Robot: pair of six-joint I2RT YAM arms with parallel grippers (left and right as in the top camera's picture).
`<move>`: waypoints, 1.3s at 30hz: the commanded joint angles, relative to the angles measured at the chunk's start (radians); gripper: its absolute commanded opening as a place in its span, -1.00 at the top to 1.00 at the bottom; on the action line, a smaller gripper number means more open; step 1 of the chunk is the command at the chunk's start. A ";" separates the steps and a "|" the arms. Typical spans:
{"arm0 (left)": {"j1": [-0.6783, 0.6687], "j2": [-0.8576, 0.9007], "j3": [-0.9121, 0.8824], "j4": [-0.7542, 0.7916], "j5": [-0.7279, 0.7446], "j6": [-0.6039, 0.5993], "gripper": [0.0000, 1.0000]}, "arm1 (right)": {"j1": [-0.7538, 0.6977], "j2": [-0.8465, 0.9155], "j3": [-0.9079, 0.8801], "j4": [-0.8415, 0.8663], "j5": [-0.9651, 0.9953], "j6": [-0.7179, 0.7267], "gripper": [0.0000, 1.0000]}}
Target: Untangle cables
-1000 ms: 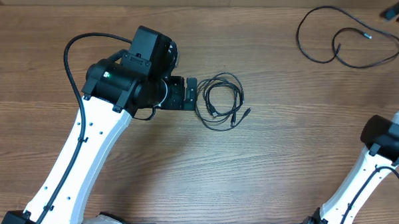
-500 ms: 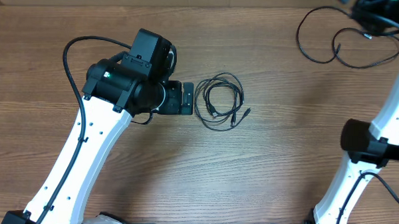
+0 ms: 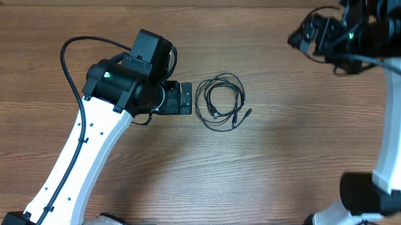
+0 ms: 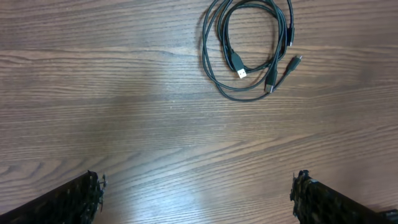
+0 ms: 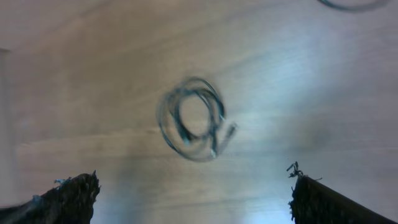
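Two grippers stand with their fingers spread wide and nothing between them, so we judge the task to be at the approach step, with no cord yet taken. At the left, the left gripper [image 3: 185, 98] points toward the cables [image 3: 221, 103], which lie just beside it on the worktop [image 3: 286, 162] as a flat coil of overlapping loops, with the plug ends [image 4: 239, 67] inside the coil and at its edge. At the far right, the right gripper [image 5: 193, 183] hangs over the rear corner, well apart from the coil, and its view is blurred. The next move calls for the left fingers [image 4: 92, 190] to close on one outer strand only, and for the right gripper to come across and draw out a free plug end.
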 commanded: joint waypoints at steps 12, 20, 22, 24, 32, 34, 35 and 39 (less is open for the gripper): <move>-0.002 0.042 0.000 0.021 -0.014 -0.023 -0.99 | 0.055 -0.037 -0.537 0.278 -0.112 -0.011 -1.00; -0.002 0.131 0.000 0.026 -0.013 -0.022 -0.99 | 0.173 -0.036 -0.743 0.509 -0.115 -0.010 -0.77; -0.002 0.153 0.000 0.026 -0.013 -0.022 -0.99 | 0.204 -0.036 -0.779 0.577 -0.113 -0.006 -0.61; -0.002 0.167 0.000 0.026 -0.013 -0.022 -0.99 | 0.230 -0.032 -0.805 0.640 -0.113 -0.006 -0.50; -0.002 0.200 0.000 0.042 -0.015 -0.022 -0.99 | 0.269 0.011 -0.842 0.782 -0.086 0.057 -0.59; -0.002 0.200 0.000 0.056 -0.017 -0.022 -0.99 | 0.269 0.012 -0.842 0.789 -0.088 0.057 -1.00; -0.002 0.200 0.000 0.063 -0.018 -0.022 -0.99 | 0.268 0.012 -0.842 0.795 -0.088 0.057 -1.00; -0.002 0.201 0.000 0.086 -0.018 -0.022 -0.99 | 0.269 0.013 -0.842 0.838 -0.087 0.058 -0.90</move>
